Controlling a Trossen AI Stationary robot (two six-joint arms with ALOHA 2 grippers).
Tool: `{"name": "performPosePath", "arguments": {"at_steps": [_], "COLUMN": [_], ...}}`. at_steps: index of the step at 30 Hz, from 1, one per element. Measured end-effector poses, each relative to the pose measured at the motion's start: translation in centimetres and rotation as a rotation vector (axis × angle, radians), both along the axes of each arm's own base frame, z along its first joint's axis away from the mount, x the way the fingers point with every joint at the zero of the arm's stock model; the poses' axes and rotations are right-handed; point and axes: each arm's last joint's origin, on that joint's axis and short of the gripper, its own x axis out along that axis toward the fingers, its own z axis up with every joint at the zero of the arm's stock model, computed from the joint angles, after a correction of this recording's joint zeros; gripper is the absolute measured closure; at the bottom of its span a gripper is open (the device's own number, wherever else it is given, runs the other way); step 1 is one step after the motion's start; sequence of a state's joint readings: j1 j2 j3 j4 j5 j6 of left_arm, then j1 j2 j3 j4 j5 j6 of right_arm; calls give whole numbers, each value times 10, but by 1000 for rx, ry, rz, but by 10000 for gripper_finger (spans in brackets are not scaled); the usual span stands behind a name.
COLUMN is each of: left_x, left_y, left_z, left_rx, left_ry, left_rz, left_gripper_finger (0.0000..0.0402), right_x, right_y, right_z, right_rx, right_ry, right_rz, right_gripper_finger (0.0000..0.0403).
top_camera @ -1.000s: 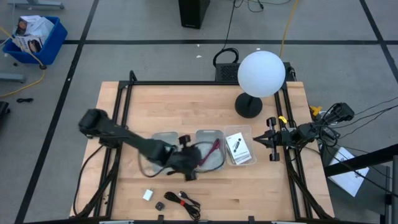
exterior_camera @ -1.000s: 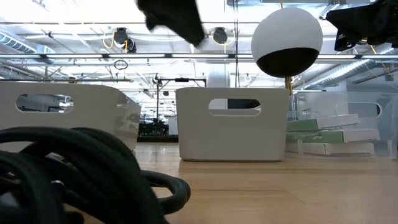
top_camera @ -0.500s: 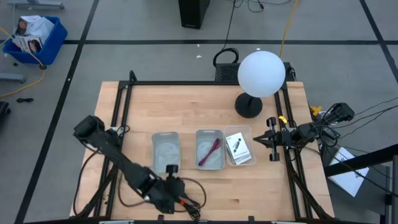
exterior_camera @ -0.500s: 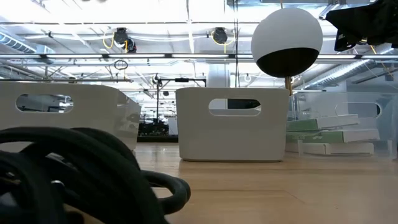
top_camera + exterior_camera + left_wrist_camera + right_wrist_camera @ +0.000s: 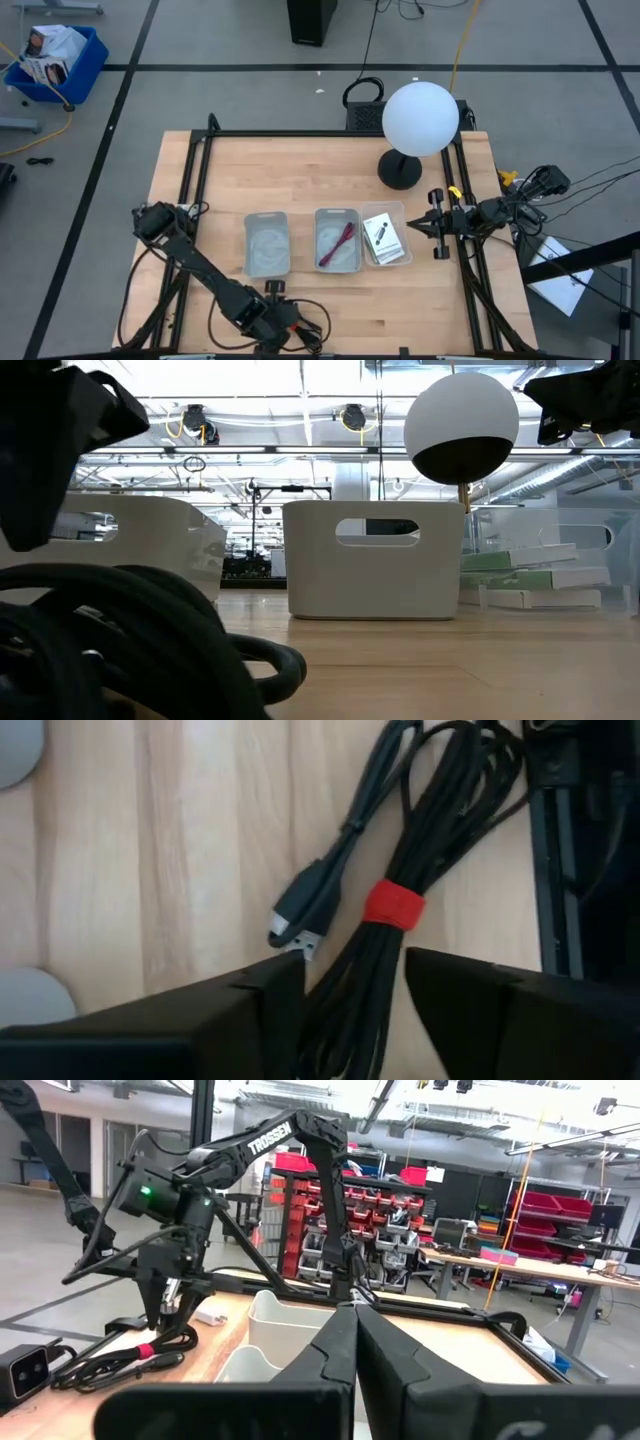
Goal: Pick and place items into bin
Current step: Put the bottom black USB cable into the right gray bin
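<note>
High view: the left arm runs from its base at the left edge of the wooden worktop (image 5: 300, 185) diagonally down toward the bottom centre of the frame, where the left end effector (image 5: 283, 322) hangs low over the black cable (image 5: 308, 328) at the worktop's front edge. Three bins sit in a row mid-frame: an empty grey bin (image 5: 266, 244), a middle bin (image 5: 338, 240) holding the dark-red strap (image 5: 340, 243), and a clear bin (image 5: 384, 238) holding a white card (image 5: 383, 240). The white globe lamp (image 5: 420, 118) stands in the upper right. The right arm lies folded at the right edge, its right end effector (image 5: 434, 225) pointing toward the bins.

Low view: the cable coil (image 5: 130, 650) fills the lower left of the frame, with a dark part of the left arm (image 5: 50, 445) above it in the upper left.

Left wrist view: the two dark fingers (image 5: 250, 1020) stand apart at the bottom of the frame, open, with the cable bundle (image 5: 420, 860) and its red tie (image 5: 393, 907) passing between them; a loose plug (image 5: 300, 915) lies beside the bundle on the wood.

Right wrist view: the right fingers (image 5: 350, 1350) meet at their tips, closed on nothing; the left arm (image 5: 170, 1210) shows bent over the cable (image 5: 120, 1360) at the frame's left.
</note>
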State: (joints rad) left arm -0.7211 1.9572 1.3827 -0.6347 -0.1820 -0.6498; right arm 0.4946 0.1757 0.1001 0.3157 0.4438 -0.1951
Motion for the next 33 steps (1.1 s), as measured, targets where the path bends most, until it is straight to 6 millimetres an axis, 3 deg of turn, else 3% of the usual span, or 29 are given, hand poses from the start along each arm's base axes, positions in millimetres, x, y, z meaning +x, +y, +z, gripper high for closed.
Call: {"name": "performPosePath", "arguments": {"at_steps": [6,12,26,33], "left_x": [-5,-9,-5,-3], "left_y": [-5,-10,-14,-12], "left_z": [1,-11,-35,-35], "left_rx": [30,78,71,72], "left_ry": [-4,28,89,93], "left_rz": [-82,-147,-161,-199], "left_gripper_finger": [142,129,213,304], "right_x": [0,0,0,0], "right_y": [0,0,0,0], "right_z": [-1,-1,-1,-1], "right_rx": [-4,-4,-4,-4], "right_ry": [6,6,6,6], "right_rz": [0,0,0,0], "right_gripper_finger": [403,403,403,403]}}
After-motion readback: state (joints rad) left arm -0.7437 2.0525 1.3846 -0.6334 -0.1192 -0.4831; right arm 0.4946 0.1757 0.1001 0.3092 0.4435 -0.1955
